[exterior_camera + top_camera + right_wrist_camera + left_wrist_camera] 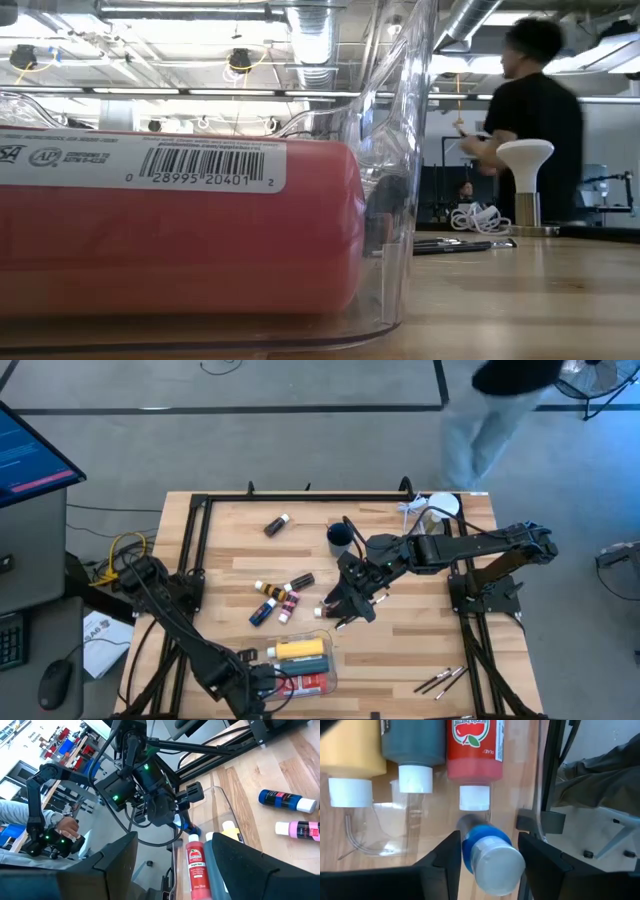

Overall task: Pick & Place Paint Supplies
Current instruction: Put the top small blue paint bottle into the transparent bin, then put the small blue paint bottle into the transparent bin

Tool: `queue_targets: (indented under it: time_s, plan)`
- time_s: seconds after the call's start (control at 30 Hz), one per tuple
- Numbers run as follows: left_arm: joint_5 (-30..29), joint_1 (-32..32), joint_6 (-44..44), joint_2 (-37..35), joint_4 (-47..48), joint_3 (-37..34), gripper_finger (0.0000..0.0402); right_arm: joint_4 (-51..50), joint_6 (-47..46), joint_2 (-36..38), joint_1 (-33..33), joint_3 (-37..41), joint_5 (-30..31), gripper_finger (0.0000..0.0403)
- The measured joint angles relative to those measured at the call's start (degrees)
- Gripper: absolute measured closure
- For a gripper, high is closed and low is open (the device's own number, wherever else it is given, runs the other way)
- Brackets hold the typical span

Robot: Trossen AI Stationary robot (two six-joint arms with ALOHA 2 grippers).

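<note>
Table (420, 660), pale wood, fills the centre of the high view with a black frame along its rim; bare board lies at lower right and along the upper middle.

Clear bin (335, 660) at the lower centre edge of the table. It holds a yellow bottle (300, 648), a teal bottle (412, 740) and a red bottle (305, 683) side by side, white caps facing one way.

Left gripper (487, 865) at the bottom edge of the high view, beside the bin. Its fingers stand on both sides of a small blue tube (487, 852) with a pale cap. The right finger is against the tube, and the grip is about to close.

Right gripper (343, 610) hangs over mid-table, fingers spread wide and holding nothing.

Loose tubes (280, 598) clustered left of centre: brown, pink and blue with white caps. One more dark tube (276, 525) lies apart at upper left.

Dark cup (339, 537) at upper centre.

Brushes (442, 680), thin, lie together near the lower right edge, well apart from everything else.

Person (535, 120) stands beyond the far edge.
</note>
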State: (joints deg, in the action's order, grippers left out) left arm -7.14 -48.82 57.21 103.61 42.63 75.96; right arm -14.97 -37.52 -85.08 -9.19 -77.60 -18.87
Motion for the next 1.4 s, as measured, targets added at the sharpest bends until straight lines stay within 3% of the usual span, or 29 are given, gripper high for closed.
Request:
queue_targets:
  time_s: [0.37, 0.7, 0.97, 1.13, 1.4]
  plan:
    - [-1.48, 1.64, 0.22, -3.53, -0.13, 0.03, 0.0208, -1.28, 0.61, 0.0, 0.0, 0.02, -0.01, 0.0154]
    - [-12.01, 7.74, -5.79, -8.49, 3.05, 0.02, 0.0195, -1.28, 0.63, 0.0, 0.0, 0.02, -0.03, 0.0154]
    - [-21.51, 17.9, -4.79, -18.3, 14.78, 0.02, 0.0221, -1.28, 3.28, 0.0, 0.0, 0.02, -0.66, 0.0154]
    - [-16.73, 28.97, -3.24, -23.17, 22.16, -0.61, 0.0231, -1.23, 2.59, 0.0, 1.26, 0.02, -0.79, 0.0154]
    - [-3.01, 48.6, -10.1, -25.73, 19.67, -10.77, 0.0234, 1.14, 0.67, 0.0, 6.54, 0.02, -0.51, 0.0154]
